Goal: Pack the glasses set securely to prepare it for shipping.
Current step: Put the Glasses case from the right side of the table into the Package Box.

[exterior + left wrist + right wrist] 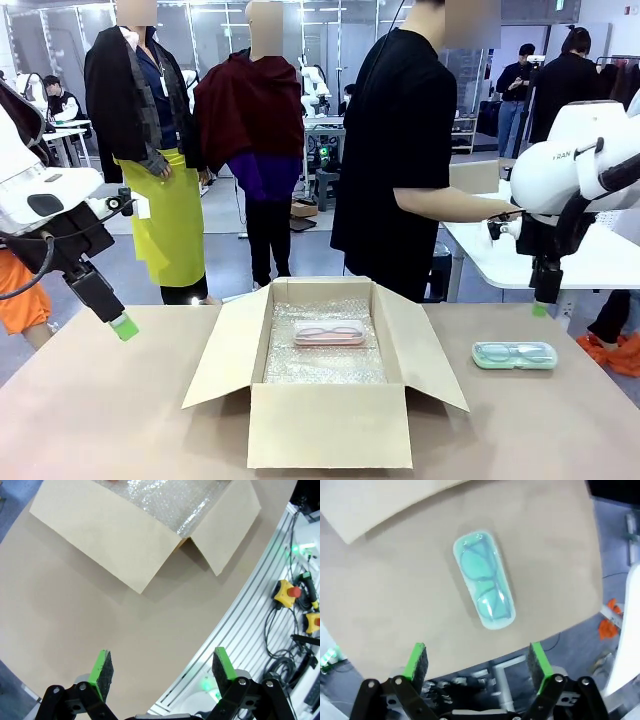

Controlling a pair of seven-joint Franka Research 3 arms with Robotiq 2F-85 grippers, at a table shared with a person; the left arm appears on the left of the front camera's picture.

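Observation:
An open cardboard box (330,425) stands mid-table, lined with bubble wrap (325,365). The pink-framed glasses case (329,333) lies inside it on the wrap, toward the far end. The teal-framed glasses case (514,354) (483,579) lies flat on the table to the right of the box. My right gripper (540,305) (478,661) hangs open above the table's right edge, a little beyond the teal case, with nothing in it. Out at the left, my left gripper (122,326) (162,667) is open and empty above the table, well clear of the box (145,525).
A person in a black shirt (400,150) stands at the far side behind the box. A white table (590,260) sits behind my right arm. Cables and emergency-stop buttons (287,592) lie off the table's near edge.

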